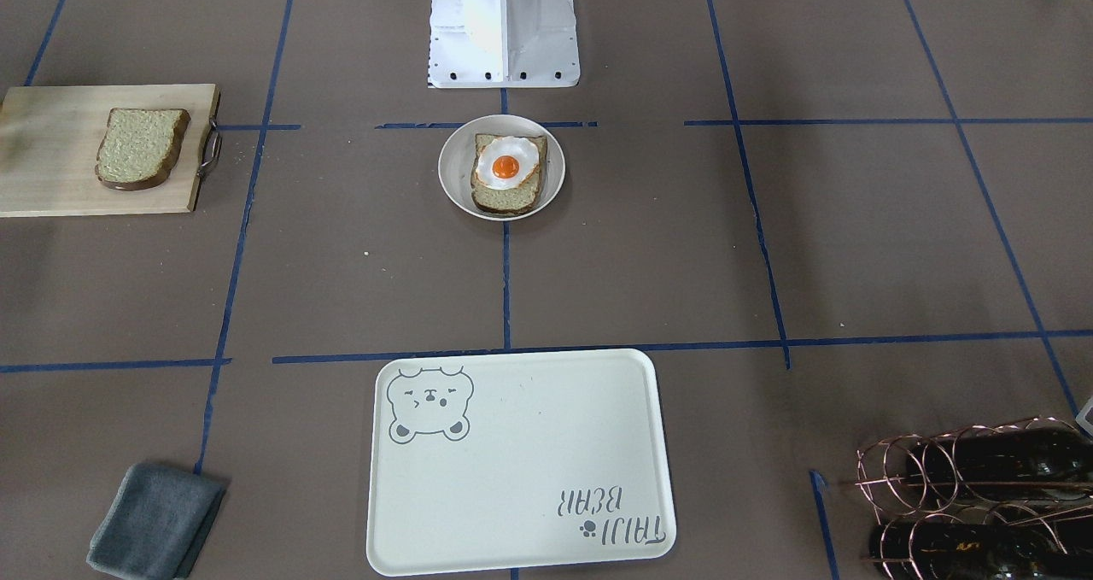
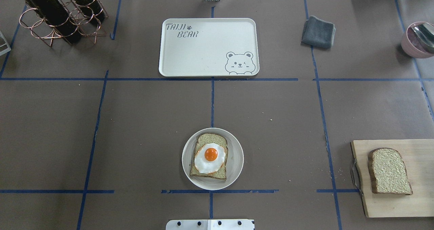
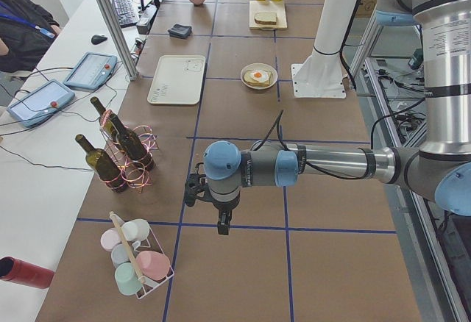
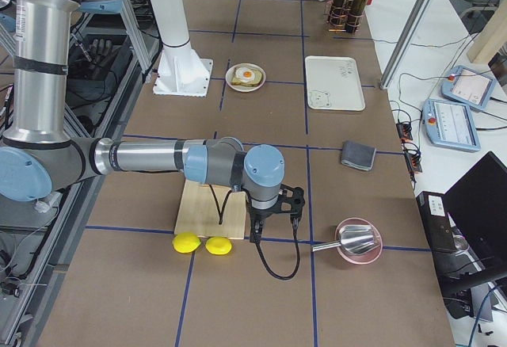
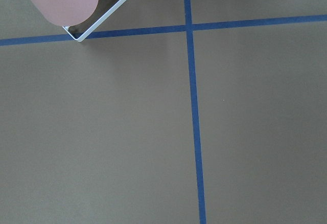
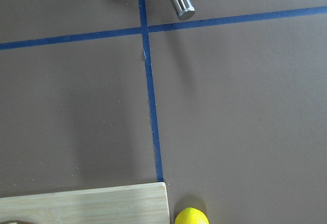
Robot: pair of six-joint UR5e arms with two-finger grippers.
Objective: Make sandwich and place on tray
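Low and central overhead, the open sandwich (image 2: 211,159) is lying in its dish (image 2: 236,162), while I cannot tell whether my left tool (image 3: 222,224) or right tool (image 4: 255,234) is clenched.

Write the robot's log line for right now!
egg on bread slice in dish; second slice on cutting board; tray empty; left gripper, right gripper far from food

Matt brown paper covers the table (image 2: 135,121); the tray (image 2: 206,50) looks smooth matt plastic, the cutting board (image 2: 390,204) pale wood (metal handle (image 2: 354,172)), the egg (image 2: 206,165) glossy
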